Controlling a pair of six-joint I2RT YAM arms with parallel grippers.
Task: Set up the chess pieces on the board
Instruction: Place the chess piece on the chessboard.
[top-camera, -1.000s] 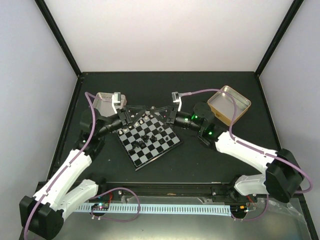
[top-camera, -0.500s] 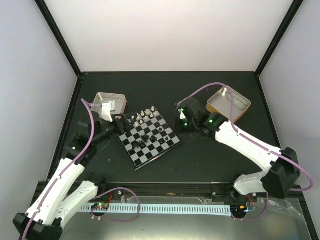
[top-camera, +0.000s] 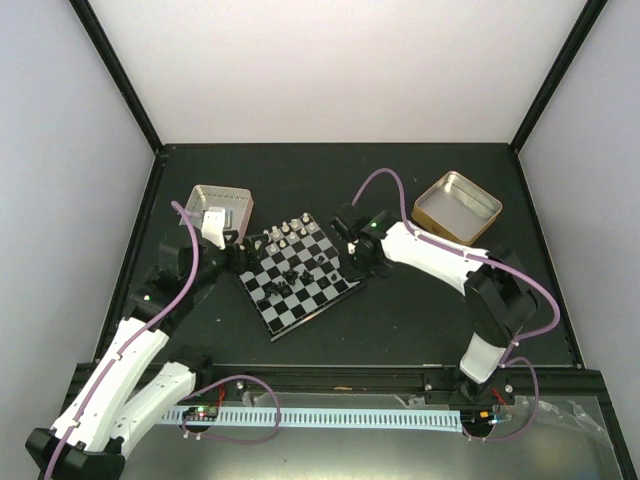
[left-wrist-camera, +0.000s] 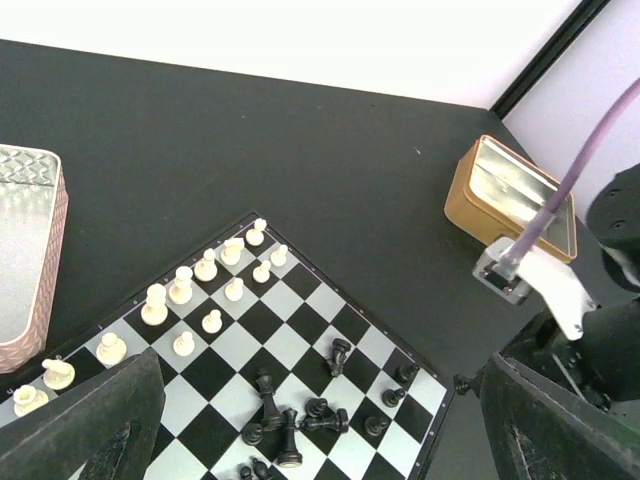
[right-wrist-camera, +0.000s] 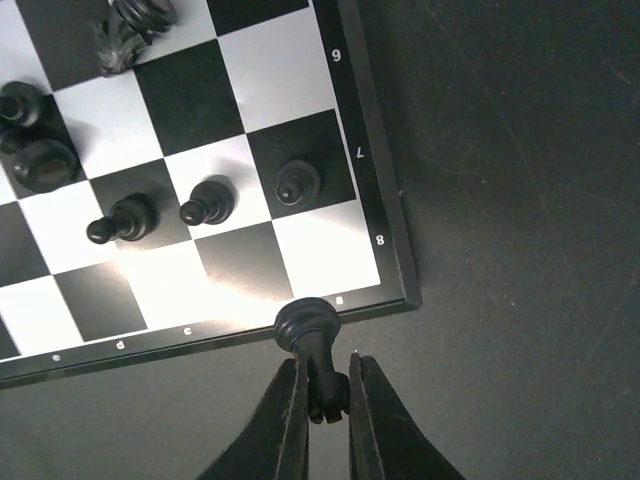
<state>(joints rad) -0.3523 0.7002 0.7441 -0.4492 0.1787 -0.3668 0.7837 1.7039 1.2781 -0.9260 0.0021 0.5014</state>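
Board: a small black-and-silver checkered chessboard (top-camera: 300, 280) is laid at an angle on the black table (top-camera: 400, 330).
Pieces: pale chessmen (left-wrist-camera: 182, 285) are stood in two rows along one edge; black chessmen (left-wrist-camera: 290, 440) are scattered mid-board, some toppled.
Right arm: the right gripper (right-wrist-camera: 320, 395) is clamped on a black piece (right-wrist-camera: 307, 327) at the board's corner rim.
Left arm: the left gripper (left-wrist-camera: 320, 400) is spread wide above the board, nothing held.
Tins: a pink rectangular tin (top-camera: 222, 197) is seen left of the board and a gold tin (top-camera: 445, 225) to the right.

The left arm (top-camera: 128, 348) and the right arm (top-camera: 432, 256) have white shells and black joints. A thin purple cable (top-camera: 385, 174) runs along each. A small green light (top-camera: 378, 226) glows on each arm. The right gripper (right-wrist-camera: 323, 362) has slim black fingers (right-wrist-camera: 283, 425).
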